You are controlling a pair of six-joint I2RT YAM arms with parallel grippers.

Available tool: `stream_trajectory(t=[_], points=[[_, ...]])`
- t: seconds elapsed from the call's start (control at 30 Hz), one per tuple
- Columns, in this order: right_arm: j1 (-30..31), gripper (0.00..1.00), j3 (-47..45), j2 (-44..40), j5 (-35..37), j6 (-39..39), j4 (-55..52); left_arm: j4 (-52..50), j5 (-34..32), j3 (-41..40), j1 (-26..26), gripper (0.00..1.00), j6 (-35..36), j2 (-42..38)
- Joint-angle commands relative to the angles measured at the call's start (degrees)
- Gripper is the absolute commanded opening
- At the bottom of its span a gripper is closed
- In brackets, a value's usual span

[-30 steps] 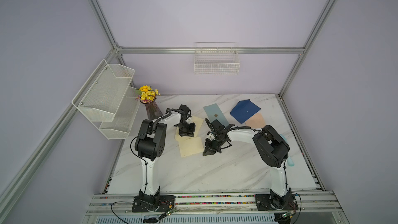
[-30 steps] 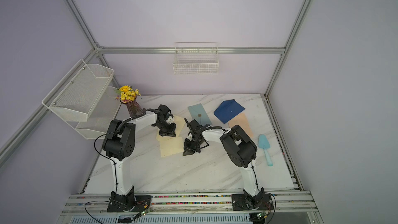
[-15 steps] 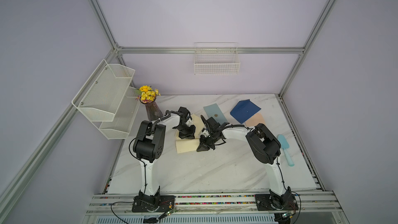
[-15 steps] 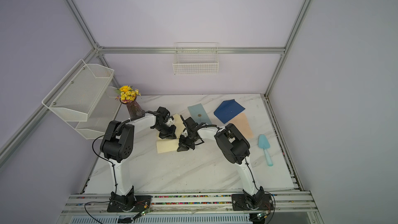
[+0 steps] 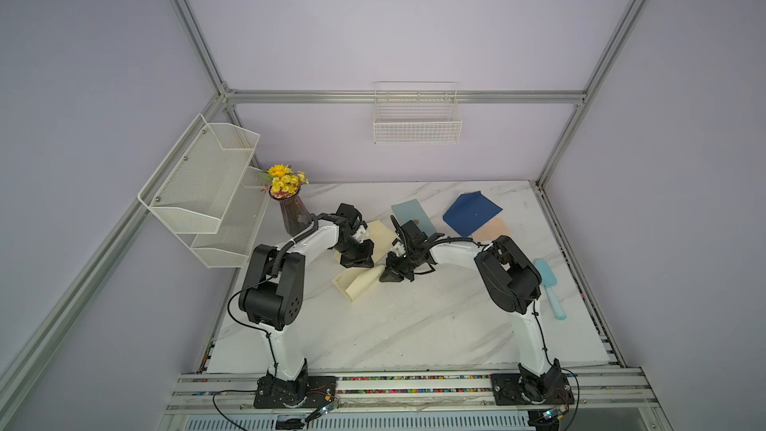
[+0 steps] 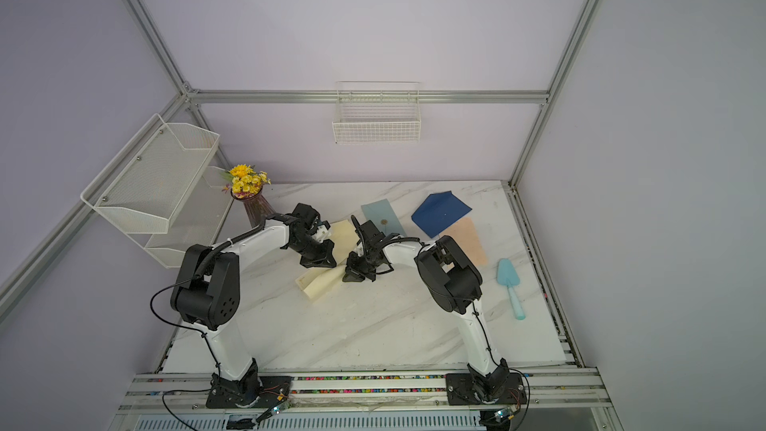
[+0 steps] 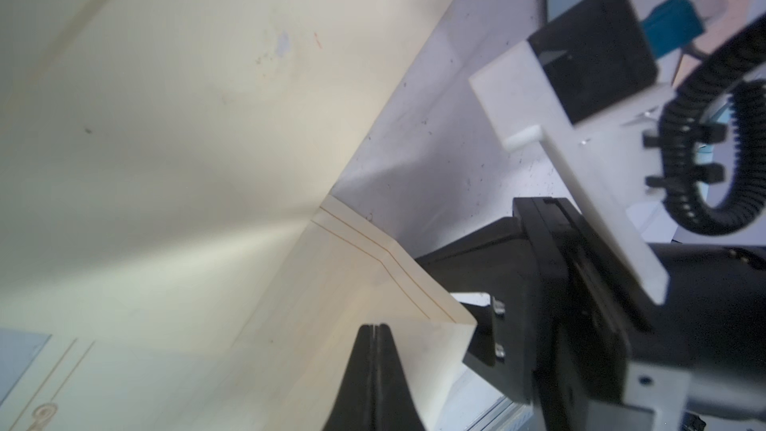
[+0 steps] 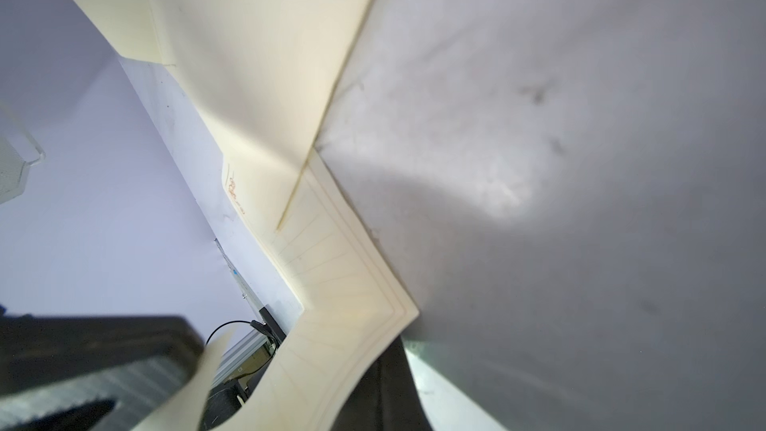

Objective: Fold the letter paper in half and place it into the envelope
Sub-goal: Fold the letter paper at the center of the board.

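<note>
Evidently the fold is halfway. In both top views the cream lined letter paper (image 5: 359,281) (image 6: 319,284) curls over itself on the white marble table (image 5: 393,325), its raised edge pinched by left gripper (image 5: 354,263) and right gripper (image 5: 384,276). Left wrist: jaws meet on that edge. Right wrist: the paper's corner (image 8: 344,304) covers the closed gripper. Next, edges must align before creasing.

A: The curled cream letter paper (image 5: 359,281) — plain?
B: No — thin orange border lines, faint ruling. Flat navy paper envelope (image 5: 472,213), peach sheet (image 5: 492,229), grey-veined white marble tabletop (image 5: 393,325).
</note>
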Motion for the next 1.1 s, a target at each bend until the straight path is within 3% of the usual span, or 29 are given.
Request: stream_trajectory(t=[0.0,0.47,0.57,0.63,0.7,0.9,1.07], points=[[-0.37,0.00,-1.52,1.64,4.77,1.74,0.03,-0.29,2.65,-1.92,0.14,0.00,0.81,-3.21],[-0.53,0.03,-8.44,-6.15,5.10,2.30,0.45,4.02,5.10,-12.89,-0.58,0.00,-0.49,-8.33],[-0.53,0.27,-10.30,-9.15,3.55,2.73,0.67,4.52,4.96,-13.83,-0.78,0.00,-0.75,-9.15],[-0.53,0.53,-11.39,-11.39,2.53,3.18,0.72,4.74,4.79,-14.28,-0.98,0.00,-0.67,-9.43],[-0.53,0.67,-12.35,-13.35,1.20,4.16,1.10,4.86,4.74,-14.62,-1.00,0.00,-0.59,-9.28],[-0.52,0.85,-16.39,-18.61,-2.01,8.39,5.30,6.48,5.04,-15.85,-1.10,0.00,-1.10,-8.58],[-0.28,0.89,-18.99,-19.93,-3.07,13.12,11.38,8.42,5.89,-16.84,-1.09,0.00,-2.13,-7.69]])
